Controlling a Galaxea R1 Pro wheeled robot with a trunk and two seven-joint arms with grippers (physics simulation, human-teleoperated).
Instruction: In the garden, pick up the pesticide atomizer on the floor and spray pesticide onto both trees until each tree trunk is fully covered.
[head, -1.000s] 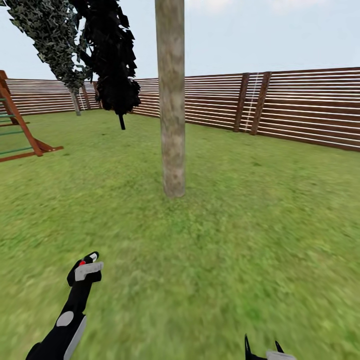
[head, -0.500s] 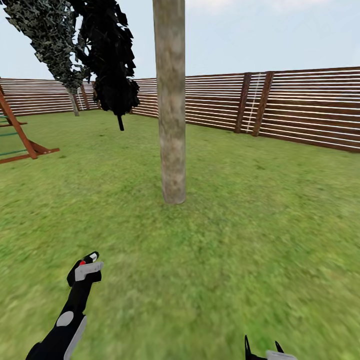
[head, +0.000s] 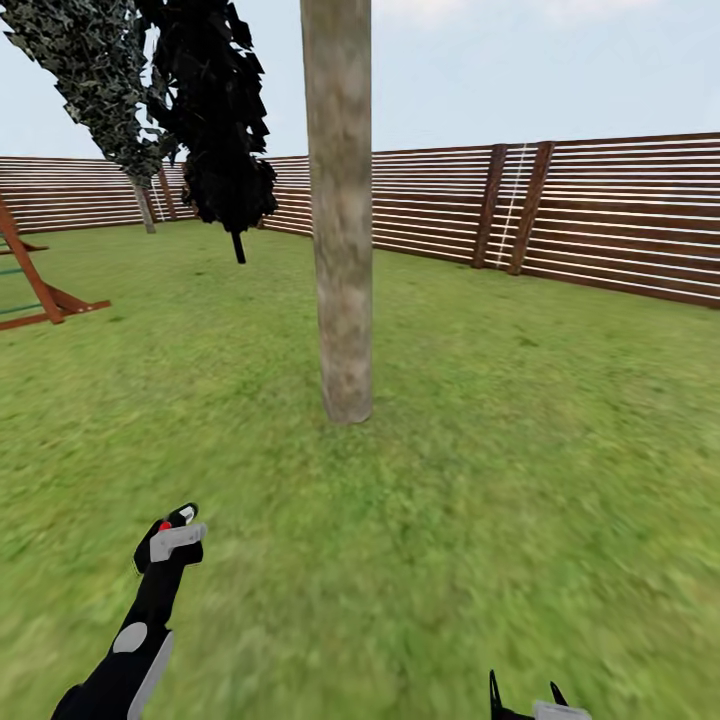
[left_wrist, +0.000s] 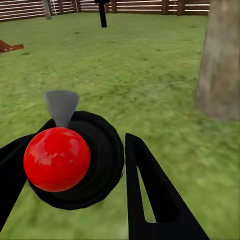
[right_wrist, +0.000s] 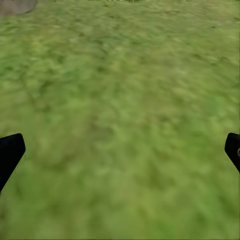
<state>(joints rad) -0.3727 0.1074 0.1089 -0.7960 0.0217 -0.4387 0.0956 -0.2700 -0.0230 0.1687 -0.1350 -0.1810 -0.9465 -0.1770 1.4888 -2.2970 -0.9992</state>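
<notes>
Pesticide atomizer (left_wrist: 67, 160), red-capped, is gripped between the closed-in fingers of the left gripper (left_wrist: 75, 165). Right gripper (right_wrist: 120, 155) is spread wide, empty, over grass. Near tree trunk (head: 340, 210) stands ahead; a mis-aimed nozzle would likely leave bark uncovered

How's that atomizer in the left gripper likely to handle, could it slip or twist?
The atomizer looks rigid: a round black body with a glossy red ball on top. Those rounded, smooth-looking surfaces might let it twist between the left gripper fingers, so a firm hold seems wise. It appears small against the gripper, so probably light, though its fill level can't be seen.
</notes>
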